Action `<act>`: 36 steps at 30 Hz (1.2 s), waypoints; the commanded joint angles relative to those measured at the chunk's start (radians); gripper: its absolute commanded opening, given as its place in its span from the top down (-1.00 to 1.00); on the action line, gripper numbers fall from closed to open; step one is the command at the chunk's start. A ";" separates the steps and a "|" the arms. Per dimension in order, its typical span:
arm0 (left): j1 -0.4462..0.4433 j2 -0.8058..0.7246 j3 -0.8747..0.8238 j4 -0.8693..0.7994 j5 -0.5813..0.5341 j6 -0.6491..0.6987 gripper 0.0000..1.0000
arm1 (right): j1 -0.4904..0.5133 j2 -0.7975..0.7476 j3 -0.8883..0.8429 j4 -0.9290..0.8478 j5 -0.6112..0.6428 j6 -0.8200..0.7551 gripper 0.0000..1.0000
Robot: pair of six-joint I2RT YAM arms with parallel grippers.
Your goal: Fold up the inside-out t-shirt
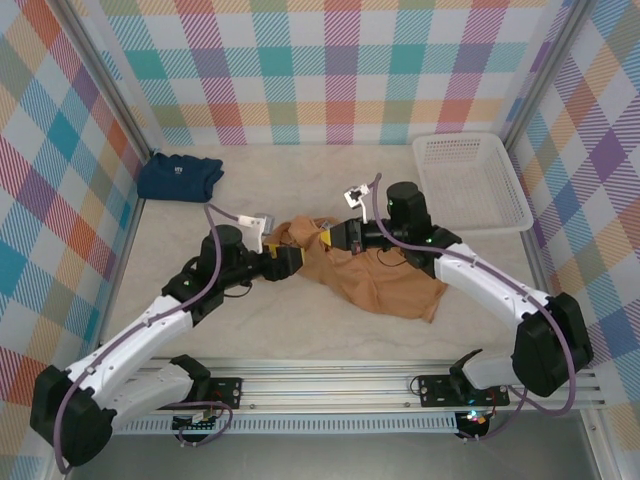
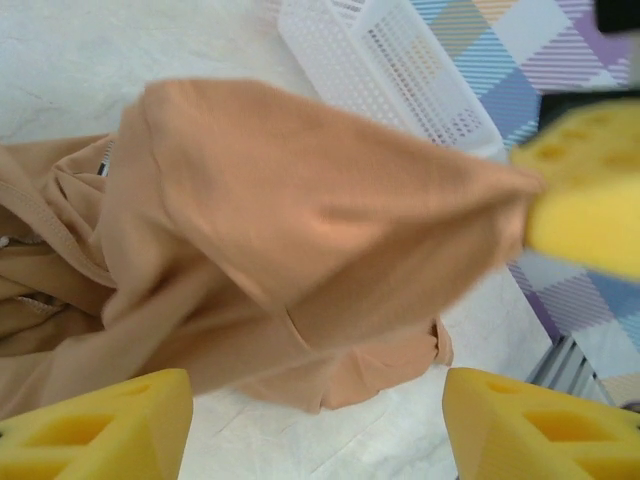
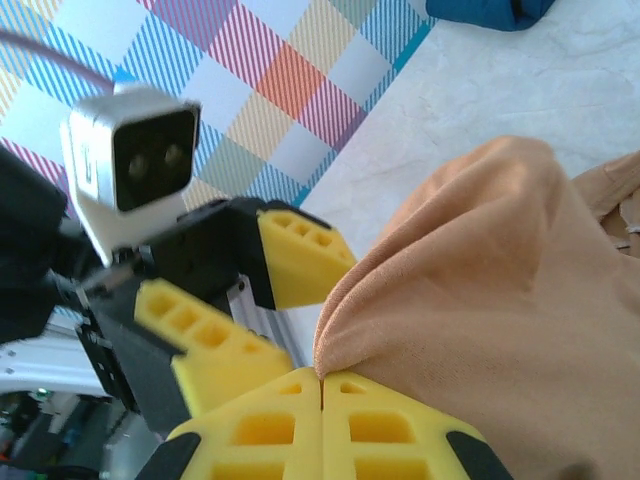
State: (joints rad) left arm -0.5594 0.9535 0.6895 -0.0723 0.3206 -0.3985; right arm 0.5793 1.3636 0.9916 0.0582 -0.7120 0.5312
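The inside-out t-shirt (image 1: 385, 278) is lying crumpled around the middle of the table (image 1: 300, 335), its tan cloth spreading toward the right edge and bunching up toward the centre. One fold of it is being lifted clear of the surface into a taut, rounded ridge (image 2: 300, 220). The right gripper (image 3: 320, 378) is pinching the end of that ridge, its yellow fingers pressing together with the cloth's edge caught between their tips. The left gripper (image 2: 320, 430) is facing it from the left side, just beside the raised fold; its jaws are standing wide apart and are gripping nothing, with the cloth lying beyond the fingertips. A folded navy-blue shirt (image 1: 180, 175) is sitting in the far left corner. A white mesh basket (image 1: 470, 180) is resting at the far right corner, well apart from the tan cloth.
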 commanded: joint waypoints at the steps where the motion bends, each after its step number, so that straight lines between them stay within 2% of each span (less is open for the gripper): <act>1: -0.004 -0.043 -0.030 0.056 0.075 0.059 -0.37 | -0.003 0.029 0.066 -0.011 -0.073 0.098 1.00; 6: -0.053 0.024 0.028 0.068 0.060 0.120 -0.34 | -0.001 0.058 0.064 0.073 -0.132 0.167 1.00; 16: -0.064 0.237 0.138 0.184 0.078 0.135 0.14 | 0.001 0.058 0.041 0.092 -0.141 0.190 1.00; 18: -0.064 0.257 0.138 0.220 0.093 0.123 0.33 | 0.001 0.060 0.036 0.093 -0.139 0.190 1.00; 21: -0.062 0.267 0.129 0.238 0.106 0.124 0.97 | -0.004 0.055 0.032 0.087 -0.138 0.185 1.00; 23: -0.057 0.258 0.107 0.246 0.108 0.130 1.00 | -0.016 0.036 0.030 0.058 -0.130 0.163 1.00; 25: -0.049 0.238 0.074 0.258 0.124 0.141 1.00 | -0.038 -0.003 0.023 -0.009 -0.094 0.102 0.66; 27: -0.038 0.210 0.034 0.277 0.140 0.147 1.00 | -0.046 -0.067 0.010 -0.117 0.018 -0.017 0.34; 31: -0.029 0.169 -0.031 0.330 0.177 0.176 1.00 | -0.044 -0.146 -0.065 -0.186 0.227 -0.207 0.13; 33: -0.027 0.154 -0.046 0.330 0.192 0.197 1.00 | -0.039 -0.141 -0.089 -0.174 0.244 -0.259 0.07; 36: -0.026 0.135 -0.059 0.319 0.205 0.227 1.00 | -0.021 -0.090 -0.090 -0.148 0.203 -0.294 -0.01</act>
State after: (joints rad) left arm -0.5934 1.1236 0.6418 0.1875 0.4824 -0.2268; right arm 0.5404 1.2266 0.9184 -0.0727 -0.5423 0.3565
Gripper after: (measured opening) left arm 0.051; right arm 0.497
